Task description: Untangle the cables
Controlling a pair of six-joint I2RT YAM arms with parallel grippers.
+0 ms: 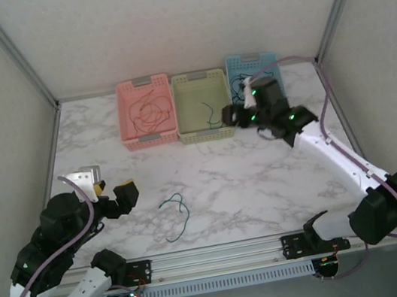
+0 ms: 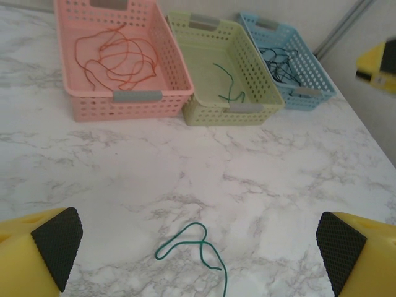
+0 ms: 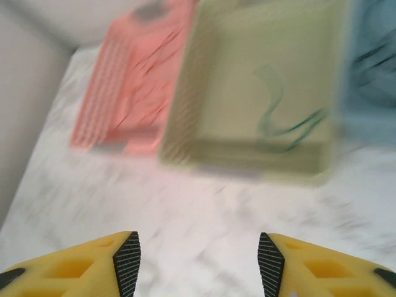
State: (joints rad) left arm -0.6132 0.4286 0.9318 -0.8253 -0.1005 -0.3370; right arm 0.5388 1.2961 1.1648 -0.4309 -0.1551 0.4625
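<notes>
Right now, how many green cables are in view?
2. One lies in the green basket, at its right side. The other lies loose on the table, near the front. None looks hidden.

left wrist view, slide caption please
Open left tool facing a loose green cable on the table; pink basket, green basket, blue basket behind.

Pink basket [image 2: 124, 106] holds red cables [image 2: 117, 59], blue basket [image 2: 317, 93] dark cables [image 2: 281, 65] — table [image 2: 278, 173] grey-veined white marble.
</notes>
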